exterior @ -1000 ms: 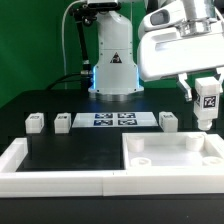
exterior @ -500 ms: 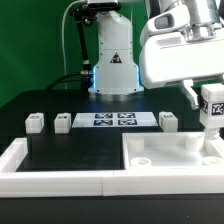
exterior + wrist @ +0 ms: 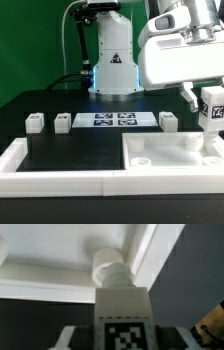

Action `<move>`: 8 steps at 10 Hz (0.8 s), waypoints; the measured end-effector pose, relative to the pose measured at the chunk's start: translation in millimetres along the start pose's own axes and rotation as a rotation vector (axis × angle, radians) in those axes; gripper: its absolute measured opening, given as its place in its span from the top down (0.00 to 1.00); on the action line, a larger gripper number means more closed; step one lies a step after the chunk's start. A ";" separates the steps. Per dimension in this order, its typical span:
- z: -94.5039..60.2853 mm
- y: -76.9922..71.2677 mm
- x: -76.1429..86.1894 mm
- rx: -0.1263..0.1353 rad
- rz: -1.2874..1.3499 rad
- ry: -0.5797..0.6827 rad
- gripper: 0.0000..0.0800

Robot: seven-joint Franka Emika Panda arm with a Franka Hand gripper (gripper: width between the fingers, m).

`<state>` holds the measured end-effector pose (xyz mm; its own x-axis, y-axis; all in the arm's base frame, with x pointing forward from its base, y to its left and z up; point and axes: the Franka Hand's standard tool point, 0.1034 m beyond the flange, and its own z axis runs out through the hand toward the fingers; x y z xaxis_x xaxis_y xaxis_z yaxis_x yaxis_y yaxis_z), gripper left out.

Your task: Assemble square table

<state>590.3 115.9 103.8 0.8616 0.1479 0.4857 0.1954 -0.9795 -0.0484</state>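
The square table top (image 3: 170, 152) lies flat at the front of the exterior view's right, with raised screw sockets in its corners. My gripper (image 3: 211, 104) is shut on one white leg (image 3: 212, 116) with a tag and holds it upright over the top's near corner on the exterior view's right. In the wrist view the leg (image 3: 122, 297) sits between my fingers (image 3: 72, 336), and its narrow end points at a corner socket (image 3: 108, 255) of the top (image 3: 50, 252). Three more legs stand on the black table (image 3: 35, 122), (image 3: 63, 121), (image 3: 168, 121).
The marker board (image 3: 113, 120) lies between the loose legs, in front of the robot base (image 3: 115, 70). A long white rim bar (image 3: 55, 180) edges the black surface along the front and the exterior view's left.
My gripper with the leg has moved toward the exterior view's right and slightly down, closer to the top's near right corner. The loose legs and the top have not moved.
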 end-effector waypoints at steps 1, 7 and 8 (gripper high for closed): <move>3.7 5.2 2.6 -0.003 -0.012 0.000 0.64; 28.1 6.6 7.9 0.004 0.001 -0.007 0.64; 30.5 5.3 7.0 0.002 -0.001 0.005 0.64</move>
<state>611.7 116.0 80.3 0.8590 0.1478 0.4901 0.1969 -0.9792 -0.0497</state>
